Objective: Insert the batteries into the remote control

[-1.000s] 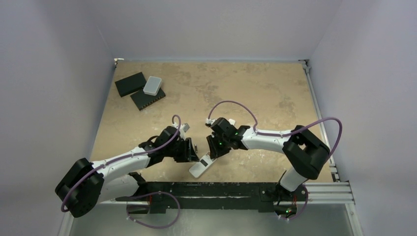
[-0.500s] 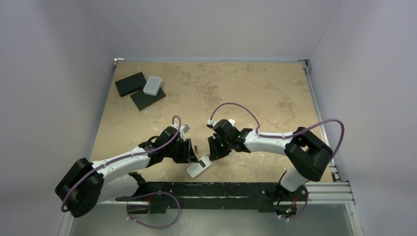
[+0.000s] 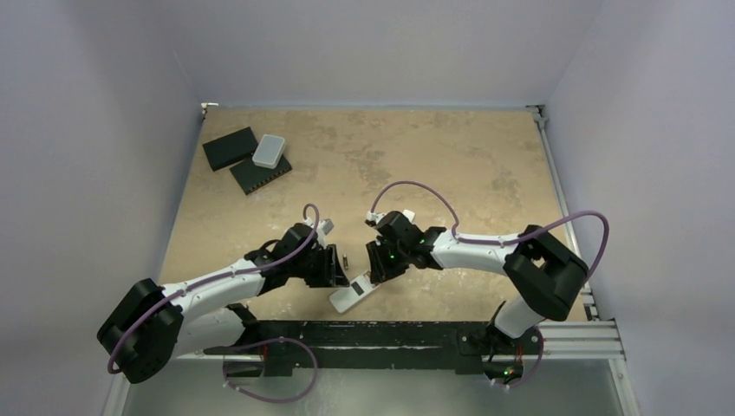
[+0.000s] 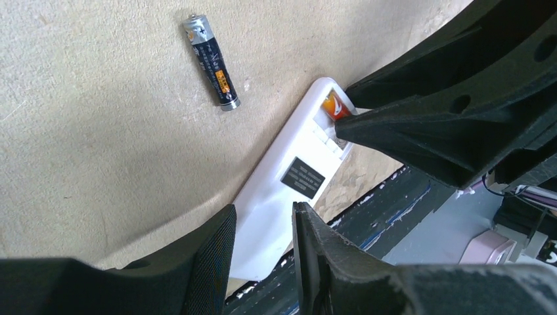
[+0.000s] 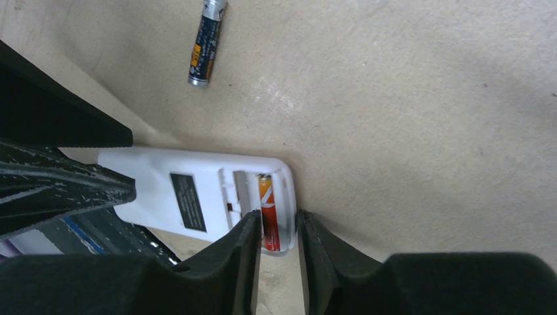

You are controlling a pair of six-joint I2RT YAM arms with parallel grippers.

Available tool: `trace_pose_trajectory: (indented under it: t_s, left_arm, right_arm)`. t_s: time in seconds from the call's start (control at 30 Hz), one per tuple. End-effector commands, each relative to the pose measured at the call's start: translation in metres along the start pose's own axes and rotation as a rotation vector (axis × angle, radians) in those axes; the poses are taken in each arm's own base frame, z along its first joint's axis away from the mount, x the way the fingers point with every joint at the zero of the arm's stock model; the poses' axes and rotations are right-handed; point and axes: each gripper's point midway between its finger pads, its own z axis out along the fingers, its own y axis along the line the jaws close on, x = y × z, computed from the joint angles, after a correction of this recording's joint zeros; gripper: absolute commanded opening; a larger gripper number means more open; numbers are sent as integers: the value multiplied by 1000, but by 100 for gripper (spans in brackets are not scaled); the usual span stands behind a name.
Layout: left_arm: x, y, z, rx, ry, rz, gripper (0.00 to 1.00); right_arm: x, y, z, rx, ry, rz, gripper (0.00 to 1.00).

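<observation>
The white remote control [image 3: 350, 295] lies back up at the table's near edge, its battery bay open. The reddish-orange battery [image 5: 267, 213] sits in the bay's outer slot [image 4: 334, 105]. Loose on the table just beyond lies the dark battery [image 3: 346, 259], also clear from the left wrist [image 4: 211, 61] and the right wrist [image 5: 207, 42]. My left gripper [image 4: 264, 213] is part open at the remote's plain end [image 4: 282, 190]. At the bay end, my right gripper [image 5: 278, 216] stands narrowly open, one finger on each side of the orange battery and the bay's wall.
Two flat black slabs [image 3: 230, 147] [image 3: 260, 173] and a light grey rounded box [image 3: 269, 151] sit at the far left of the table. A black rail [image 3: 390, 334] runs along the near edge just under the remote. Grey walls enclose three sides.
The remote has slid slightly left along the near edge, and my right gripper has followed it down a little. The left arm has hardly moved.
</observation>
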Motion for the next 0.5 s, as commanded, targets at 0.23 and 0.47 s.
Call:
trace_pose_trajectory:
  t_s: [0.23,0.47]
  left_arm:
    - [-11,-4,-1,-3,-37,27,36]
    - [-12,1,-4,-38,-45,27,35]
  right_arm:
    - [-27,11,-36,28,-84,1,63]
    - [-37,23,-54,-9,-131,-1,65]
